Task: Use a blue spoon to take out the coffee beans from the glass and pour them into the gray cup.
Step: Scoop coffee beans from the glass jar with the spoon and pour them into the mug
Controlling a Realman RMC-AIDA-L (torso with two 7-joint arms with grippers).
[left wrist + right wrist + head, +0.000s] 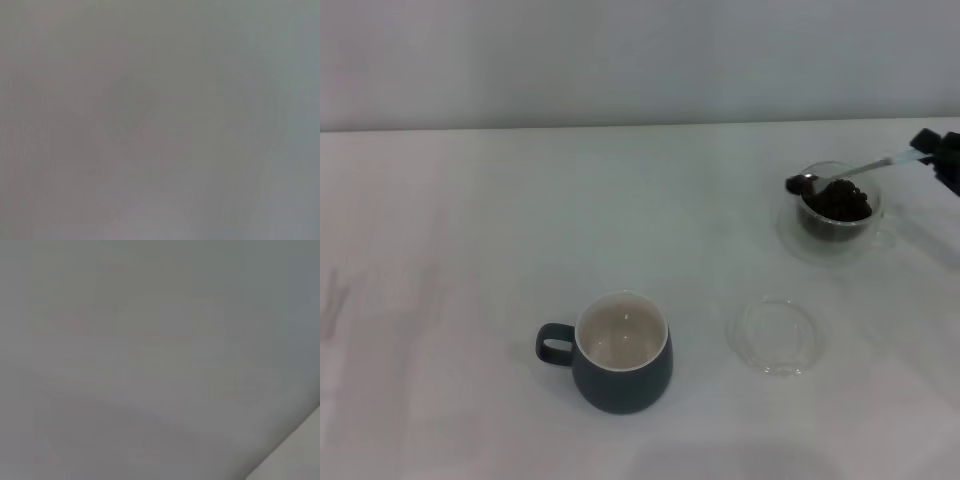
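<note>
The glass [838,212] stands at the right of the table with a dark heap of coffee beans [840,200] inside. The blue spoon [865,166] lies slanted across its top. The spoon's bowl is over the rim on the side toward the middle of the table, and a few dark beans seem to sit in it. My right gripper [924,146] is at the far right edge, shut on the spoon's pale handle. The gray cup [620,352] stands upright at the lower centre, its cream inside bare and its handle pointing left. My left gripper is out of view.
A flat clear glass dish [777,335] lies on the white table [470,250] between the cup and the glass. Both wrist views show only a plain grey surface.
</note>
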